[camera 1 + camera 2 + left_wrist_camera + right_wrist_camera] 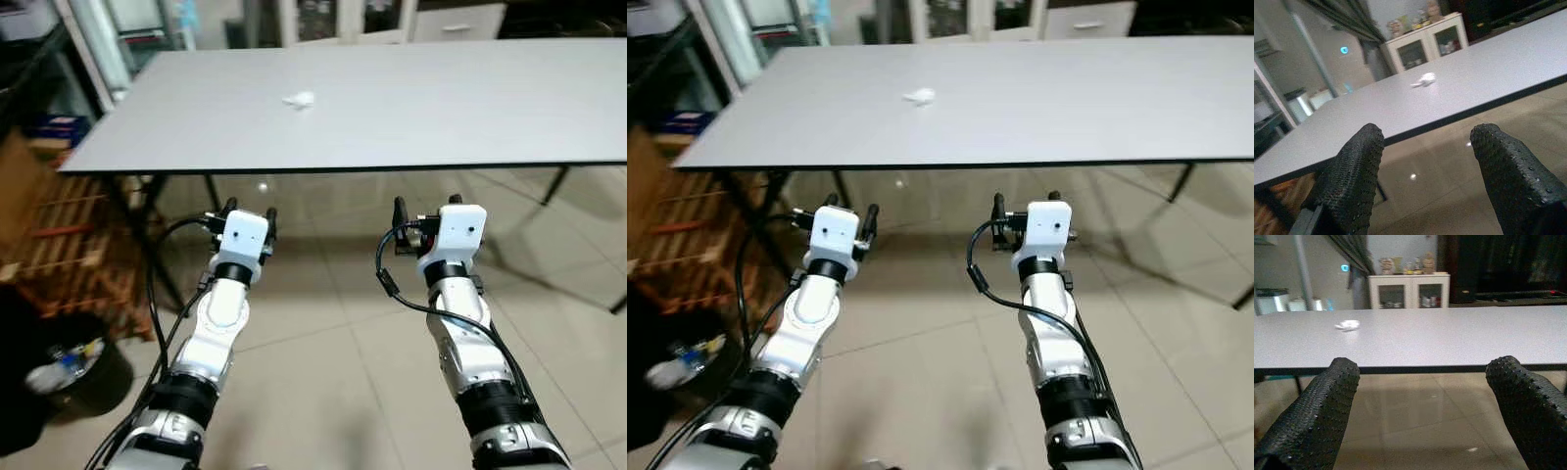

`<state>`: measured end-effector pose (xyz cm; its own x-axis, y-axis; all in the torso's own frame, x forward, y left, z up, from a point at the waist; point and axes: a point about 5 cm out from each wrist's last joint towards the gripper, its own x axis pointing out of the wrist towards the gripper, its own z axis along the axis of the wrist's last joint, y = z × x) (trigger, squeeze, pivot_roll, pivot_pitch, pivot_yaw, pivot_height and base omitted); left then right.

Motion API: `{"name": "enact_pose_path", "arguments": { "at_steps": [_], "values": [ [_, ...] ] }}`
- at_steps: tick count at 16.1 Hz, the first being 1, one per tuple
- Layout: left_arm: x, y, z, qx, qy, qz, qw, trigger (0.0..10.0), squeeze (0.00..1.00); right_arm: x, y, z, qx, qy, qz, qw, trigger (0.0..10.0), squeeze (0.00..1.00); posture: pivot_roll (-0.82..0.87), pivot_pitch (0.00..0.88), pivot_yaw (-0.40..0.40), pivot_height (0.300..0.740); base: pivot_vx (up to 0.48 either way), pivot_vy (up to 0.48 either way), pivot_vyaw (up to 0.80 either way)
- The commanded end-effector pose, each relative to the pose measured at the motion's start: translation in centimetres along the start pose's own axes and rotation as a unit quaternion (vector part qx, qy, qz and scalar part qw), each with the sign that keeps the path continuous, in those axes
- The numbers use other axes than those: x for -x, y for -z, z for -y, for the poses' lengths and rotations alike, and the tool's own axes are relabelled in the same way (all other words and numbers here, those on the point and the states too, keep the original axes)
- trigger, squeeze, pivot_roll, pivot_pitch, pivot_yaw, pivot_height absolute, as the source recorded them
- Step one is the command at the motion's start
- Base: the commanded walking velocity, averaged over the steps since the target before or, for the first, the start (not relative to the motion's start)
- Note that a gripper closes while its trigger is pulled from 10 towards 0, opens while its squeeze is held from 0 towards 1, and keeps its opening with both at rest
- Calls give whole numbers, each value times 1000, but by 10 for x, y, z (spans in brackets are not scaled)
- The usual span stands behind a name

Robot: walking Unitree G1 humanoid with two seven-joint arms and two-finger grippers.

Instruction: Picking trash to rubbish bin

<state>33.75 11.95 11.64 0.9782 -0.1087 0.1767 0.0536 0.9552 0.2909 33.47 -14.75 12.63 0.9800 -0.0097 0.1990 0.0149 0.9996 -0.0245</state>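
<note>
While you're standing in front of the grey table (411, 117), the dark rubbish bin (93, 377) is sitting on the tiled floor (333, 362) low on your left, beside a wooden slatted rack (69, 245), and it's holding what looks like plastic bottles and other white and blue scraps; the exact items are too blurred to tell. The trash (299, 99) is lying on the tabletop, left of centre and well back from the near edge, nothing touching it. It's looking like a small crumpled white wad, maybe tissue or paper, with a flat bit sticking out at one side. You're holding both arms out in front of the table's near edge, over the floor. Your left gripper (249, 210) is showing its fingers (1354, 181) spread wide apart and holding nothing. Your right gripper (428, 206) is likewise gaping, fingers (1320, 418) well apart, nothing between them. A white cabinet (1409, 291) with glass doors is standing beyond the table's far side.
</note>
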Motion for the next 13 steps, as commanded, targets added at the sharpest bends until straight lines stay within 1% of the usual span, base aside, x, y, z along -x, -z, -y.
{"name": "enact_pose_path", "arguments": {
  "at_steps": [1, 7, 8, 9, 11, 13],
  "values": [
    [-4, -6, 2, -2, 4, 8, 1000, 10000, 0, -2, -3, 3, 7, 3, 4, 1000, 10000, 0, -36, 52, 29, 740, 364, 0, 0],
    [-5, -7, 1, -2, 1, 9, 1000, 10000, 0, -3, -3, 2, 19, -3, 6, 1000, 10000, 0, -36, 52, 31, 740, 366, 0, 0],
    [-5, -7, 1, -2, 1, 10, 1000, 10000, 0, -2, -3, 0, 20, -14, 3, 1000, 10000, 0, -36, 52, 31, 740, 364, 0, 569],
    [-5, -8, 1, -2, 1, 10, 1000, 10000, 0, -1, -2, -3, 23, -21, 5, 1000, 10000, 55, -35, 53, 30, 740, 364, 0, 800],
    [-5, -8, 1, -1, 1, 10, 1000, 10000, 0, -1, -1, -4, 20, -19, 0, 1000, 10000, 4, -34, 53, 30, 740, 366, 0, 656],
    [-5, -8, 0, -1, 1, 10, 1000, 10000, 0, -2, -1, -2, 19, -15, 0, 1000, 10000, 0, -34, 55, 31, 740, 366, 0, 0]
  ]
}}
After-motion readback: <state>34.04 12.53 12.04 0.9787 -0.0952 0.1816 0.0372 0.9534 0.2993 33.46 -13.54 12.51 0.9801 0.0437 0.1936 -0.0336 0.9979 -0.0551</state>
